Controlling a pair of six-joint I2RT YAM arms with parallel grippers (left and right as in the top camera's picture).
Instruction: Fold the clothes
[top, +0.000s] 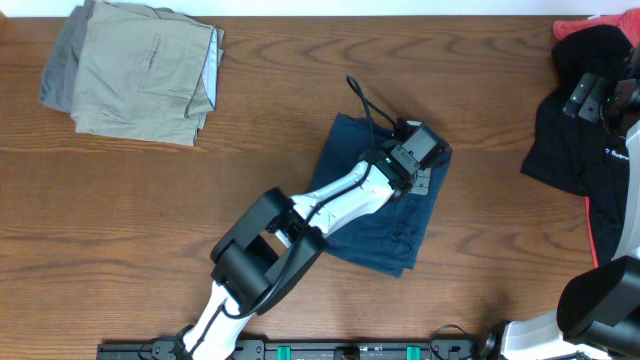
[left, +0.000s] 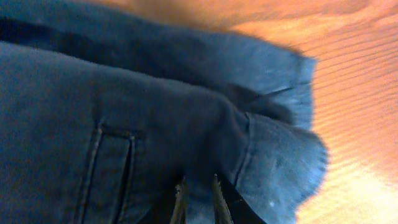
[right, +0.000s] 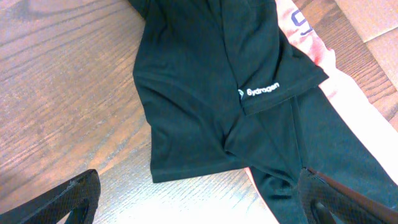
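Left pincer slightly open — right pincer splayed.

Navy shorts lie folded, mid-table, pocket stitching up.

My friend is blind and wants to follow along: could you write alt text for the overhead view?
The robot's left gripper rests on navy shorts in the middle of a wooden table. A folded khaki and grey pile lies at the top left, and a black garment at the right edge.
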